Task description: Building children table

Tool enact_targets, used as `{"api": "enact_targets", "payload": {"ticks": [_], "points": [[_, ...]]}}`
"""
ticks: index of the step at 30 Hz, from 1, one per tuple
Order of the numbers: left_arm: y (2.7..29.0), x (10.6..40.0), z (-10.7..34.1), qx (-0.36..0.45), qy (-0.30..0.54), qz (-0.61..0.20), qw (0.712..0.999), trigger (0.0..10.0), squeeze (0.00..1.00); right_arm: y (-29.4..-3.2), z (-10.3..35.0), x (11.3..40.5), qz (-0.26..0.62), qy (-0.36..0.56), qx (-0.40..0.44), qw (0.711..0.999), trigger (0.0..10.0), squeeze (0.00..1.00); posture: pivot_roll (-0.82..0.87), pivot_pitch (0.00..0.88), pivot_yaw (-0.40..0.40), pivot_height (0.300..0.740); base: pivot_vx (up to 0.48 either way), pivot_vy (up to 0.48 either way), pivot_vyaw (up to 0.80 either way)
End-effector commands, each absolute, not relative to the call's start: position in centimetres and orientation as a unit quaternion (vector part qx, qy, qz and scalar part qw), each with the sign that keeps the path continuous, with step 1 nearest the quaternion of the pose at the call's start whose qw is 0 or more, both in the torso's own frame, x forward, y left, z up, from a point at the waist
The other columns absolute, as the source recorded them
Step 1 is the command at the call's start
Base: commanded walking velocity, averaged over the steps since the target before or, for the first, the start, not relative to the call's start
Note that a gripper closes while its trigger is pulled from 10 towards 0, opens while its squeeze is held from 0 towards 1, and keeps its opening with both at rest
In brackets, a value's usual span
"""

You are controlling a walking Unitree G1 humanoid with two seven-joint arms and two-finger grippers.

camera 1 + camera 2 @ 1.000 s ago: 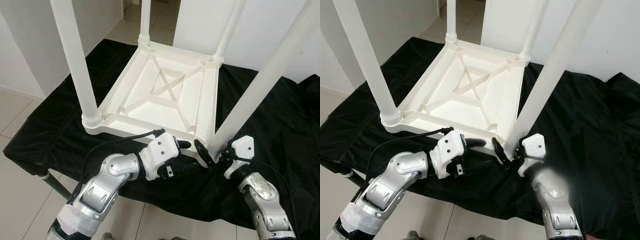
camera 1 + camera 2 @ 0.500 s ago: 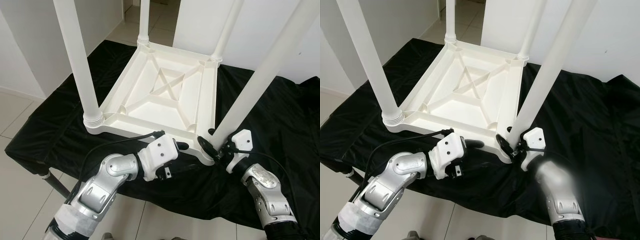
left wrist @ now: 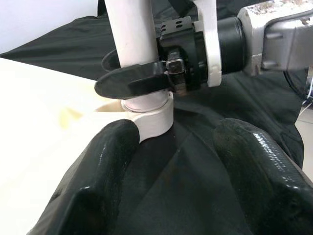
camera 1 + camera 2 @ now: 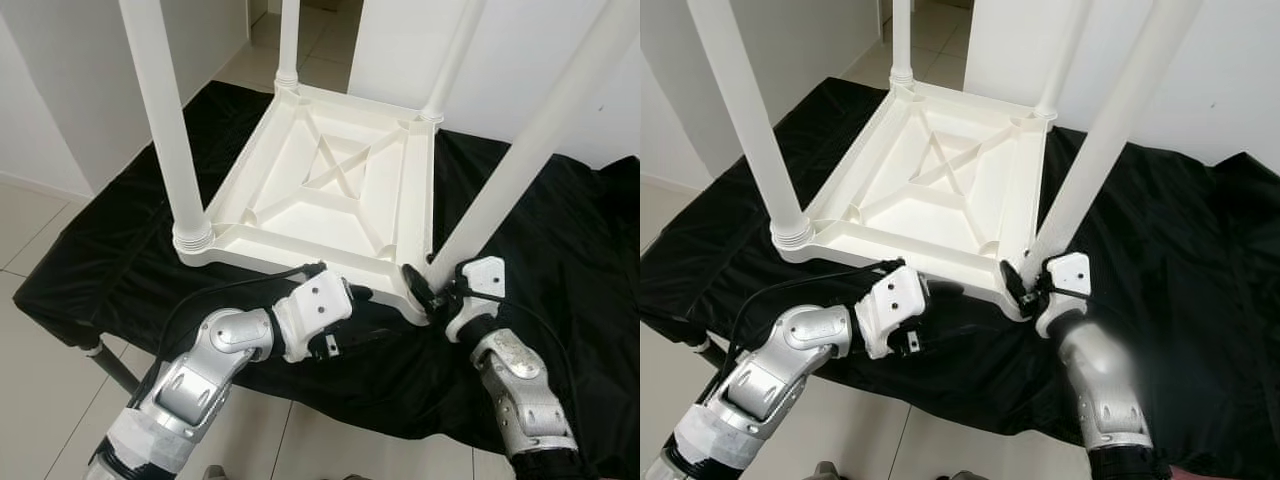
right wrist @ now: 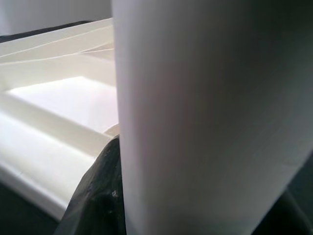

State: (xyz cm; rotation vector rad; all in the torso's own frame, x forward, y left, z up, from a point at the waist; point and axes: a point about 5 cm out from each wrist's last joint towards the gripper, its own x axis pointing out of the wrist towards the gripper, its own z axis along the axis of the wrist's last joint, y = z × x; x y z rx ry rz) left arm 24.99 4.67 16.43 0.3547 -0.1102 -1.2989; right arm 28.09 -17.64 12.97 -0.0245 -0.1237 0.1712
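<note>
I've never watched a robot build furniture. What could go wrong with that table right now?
The right hand grips one leg low, at its socket; the long leg could tilt or bind while turning. The left hand is open beside that corner, not holding the upturned table, which might slide on the black cloth.

The upturned table (image 4: 330, 190) lies on the cloth (image 4: 560, 260), both claws at its near edge.
</note>
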Motion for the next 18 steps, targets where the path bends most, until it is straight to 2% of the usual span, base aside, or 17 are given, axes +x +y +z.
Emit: {"api": "enact_targets", "payload": {"ticks": [1,4,7,9,13,18], "points": [[4.5,25.1,16.1,0.172,-0.047,-0.601,0.779,10.0,0.07,-18.5,11.1,27.7,0.020,-0.017,-0.010,1.000,10.0,0.00,0.01,0.096,-0.068,0.740,0.000,0.000,0.00],[4.4,25.1,16.1,0.174,-0.047,-0.603,0.777,10.0,0.07,-18.3,11.0,27.6,0.010,-0.016,-0.008,1.000,10.0,0.00,0.01,0.096,-0.068,0.740,0.000,0.000,0.00],[4.3,25.3,16.2,0.176,-0.050,-0.603,0.777,10.0,0.07,-17.7,10.8,27.5,-0.027,-0.012,0.010,0.999,10.0,0.00,0.01,0.094,-0.064,0.740,0.000,0.000,0.00],[4.1,25.4,16.2,0.176,-0.053,-0.602,0.777,10.0,0.07,-16.6,10.6,27.0,-0.086,-0.013,0.033,0.996,10.0,0.00,0.01,0.093,-0.062,0.740,0.000,0.000,0.00],[3.9,25.5,15.9,0.187,-0.055,-0.600,0.776,10.0,0.07,-15.5,10.7,26.6,-0.124,-0.017,0.043,0.991,10.0,0.00,0.01,0.092,-0.059,0.740,0.000,0.000,0.00],[4.0,25.8,16.1,0.187,-0.060,-0.599,0.777,10.0,0.08,-14.6,11.7,26.6,-0.099,-0.057,0.061,0.992,10.0,0.00,0.01,0.092,-0.055,0.740,0.000,0.000,0.00]]}}
